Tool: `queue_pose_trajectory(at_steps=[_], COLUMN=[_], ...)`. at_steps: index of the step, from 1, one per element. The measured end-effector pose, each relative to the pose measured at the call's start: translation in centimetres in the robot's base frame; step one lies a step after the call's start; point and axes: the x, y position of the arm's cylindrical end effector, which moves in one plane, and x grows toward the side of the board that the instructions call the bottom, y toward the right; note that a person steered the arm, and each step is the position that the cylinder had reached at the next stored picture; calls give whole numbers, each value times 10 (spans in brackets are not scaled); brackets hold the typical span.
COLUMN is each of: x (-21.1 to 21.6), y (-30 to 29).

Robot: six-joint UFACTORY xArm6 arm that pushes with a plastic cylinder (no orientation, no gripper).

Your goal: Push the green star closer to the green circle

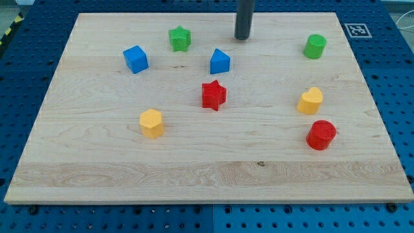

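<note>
Camera view: my tip (242, 37) rests on the counter (194, 162) near the view's top, with no hand to spread or pinch. The green star (180, 38) sits well left of it, the green circle (315, 46) well right, the blue block (220, 61) just below.

**Pale Board on a Blue Perforated Bench**

A light wooden board (213, 168) with a fine horizontal grain fills most of the view. A small dark knot sits toward 5 o'clock. The board rests on a blue bench surface (26, 84) studded with regular rows of small holes, which shows as a border on all sides. At 2 o'clock a white square marker (357, 30) with a black pattern lies by the board's corner. At 10 o'clock a yellow-and-black striped strip (9, 31) crosses the edge. The lighting is even and soft, casting short shadows.
</note>
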Motion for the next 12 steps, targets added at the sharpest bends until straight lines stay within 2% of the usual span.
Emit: queue_pose_trajectory(at_steps=[1,3,4,5,6,9,12], x=[-7,-57,-39,-2,15,14,-2], y=[-55,-146,-194,-212,-209,-149,-40])
